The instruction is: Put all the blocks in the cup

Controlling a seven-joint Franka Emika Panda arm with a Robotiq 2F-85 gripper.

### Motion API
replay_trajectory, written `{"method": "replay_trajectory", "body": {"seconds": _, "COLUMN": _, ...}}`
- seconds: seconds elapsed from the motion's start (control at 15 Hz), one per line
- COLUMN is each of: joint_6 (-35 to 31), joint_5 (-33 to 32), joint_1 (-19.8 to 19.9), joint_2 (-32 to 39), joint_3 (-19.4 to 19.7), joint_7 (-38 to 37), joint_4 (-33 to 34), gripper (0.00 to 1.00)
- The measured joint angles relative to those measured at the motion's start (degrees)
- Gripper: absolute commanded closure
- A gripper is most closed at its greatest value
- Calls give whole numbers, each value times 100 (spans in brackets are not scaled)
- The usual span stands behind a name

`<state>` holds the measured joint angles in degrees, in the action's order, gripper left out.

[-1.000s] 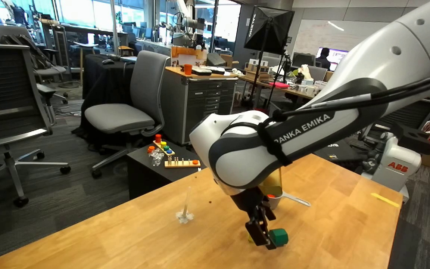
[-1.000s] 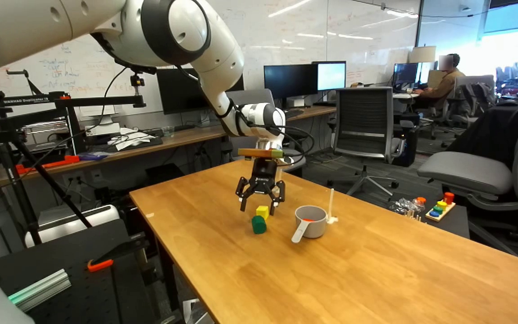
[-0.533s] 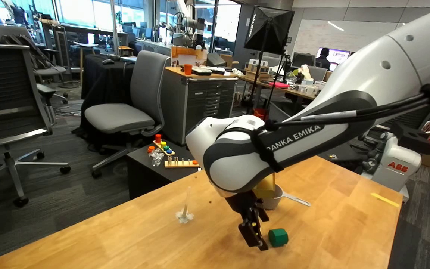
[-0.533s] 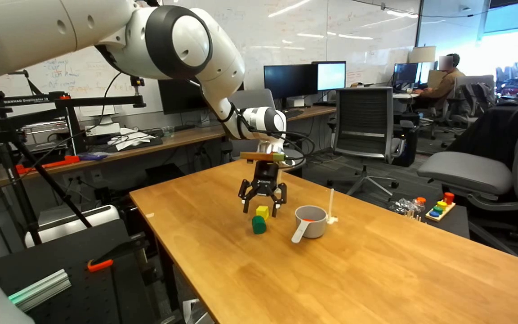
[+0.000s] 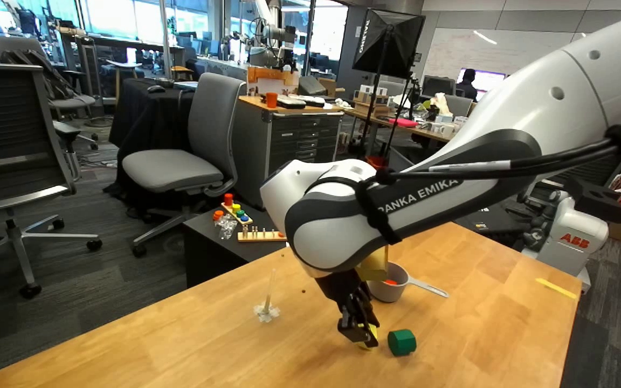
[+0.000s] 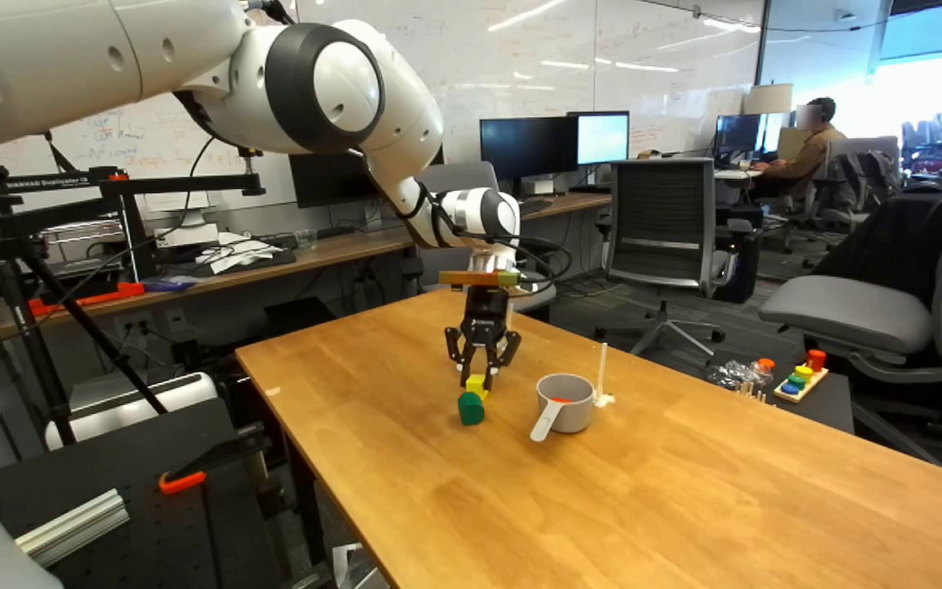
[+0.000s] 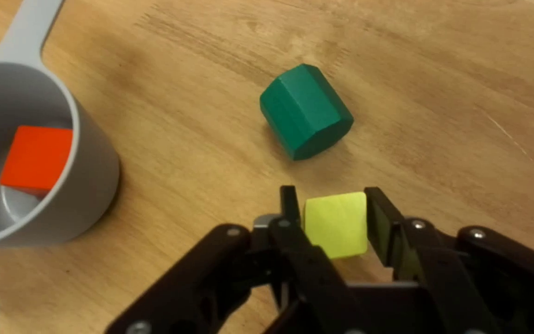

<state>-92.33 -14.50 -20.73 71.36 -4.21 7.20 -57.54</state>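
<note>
In the wrist view my gripper (image 7: 330,204) straddles the yellow block (image 7: 336,225), its fingers drawn in close on either side. The right finger (image 7: 383,218) appears to touch the block, while a thin sliver of table seems to show beside the left one, so a firm grip is uncertain. Just ahead, the green block (image 7: 304,111), a many-sided prism, lies on its side on the table. The grey cup (image 7: 98,185) stands upright to the left, with the red block (image 7: 37,155) inside it. Both exterior views also show the gripper (image 6: 477,382) low at the tabletop.
The cup's handle (image 5: 429,288) sticks out over the wooden table (image 5: 477,334). Beyond the cup, a whitish clear lump with an upright stick (image 6: 602,398) stands on the tabletop. A low dark stand with peg toys (image 5: 262,236) is past the table's far edge.
The fingers have come in from wide apart to close around the yellow block, and the hand has shifted slightly. The green block, the cup and the red block have stayed where they were.
</note>
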Motion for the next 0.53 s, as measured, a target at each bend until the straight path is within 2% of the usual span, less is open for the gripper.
{"method": "replay_trajectory", "body": {"seconds": 0.07, "joint_6": 0, "joint_5": 0, "joint_1": 0, "joint_2": 13, "joint_3": 8, "joint_7": -8, "joint_4": 28, "gripper": 92}}
{"method": "replay_trajectory", "body": {"seconds": 0.53, "joint_6": 9, "joint_5": 3, "joint_1": 31, "joint_2": 6, "joint_3": 35, "joint_7": -132, "joint_4": 138, "gripper": 92}}
